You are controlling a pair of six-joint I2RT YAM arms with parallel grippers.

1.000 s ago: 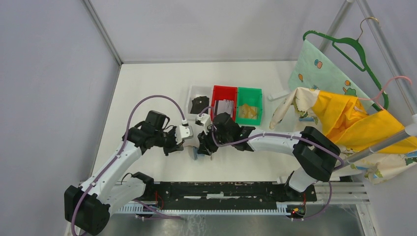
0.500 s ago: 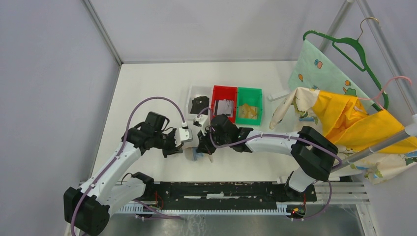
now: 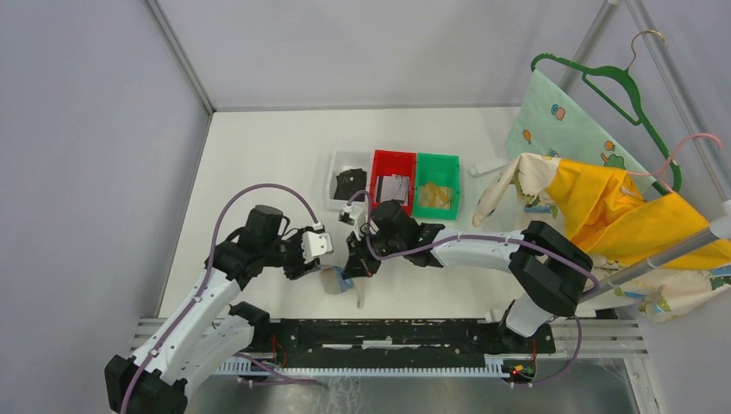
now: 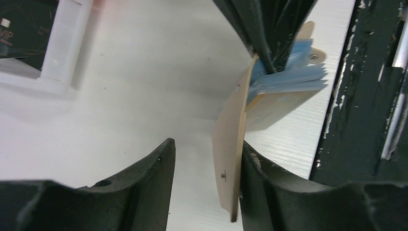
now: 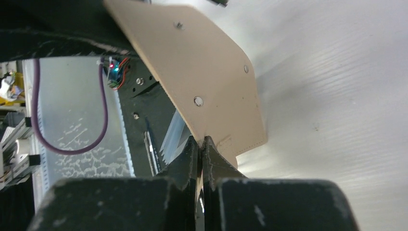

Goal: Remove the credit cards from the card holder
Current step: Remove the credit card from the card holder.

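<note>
Pinching the card holder (image 4: pixel 231 159), right fingers (image 5: pixel 222 167) hold it between open left fingers (image 4: pixel 144 180).

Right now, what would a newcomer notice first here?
The two grippers meet at the near middle of the table: the right gripper pinches the tan card holder, its cards fanned out, while the left gripper stands open around one flap. Then the yellow cloth hanging at the far right.

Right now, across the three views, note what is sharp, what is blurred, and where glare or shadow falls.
Top external: even light, all sharp. Left wrist: card holder crisp, white bin blurred. Right wrist: right gripper fingers dark and soft, table glaring beside the holder.
</note>
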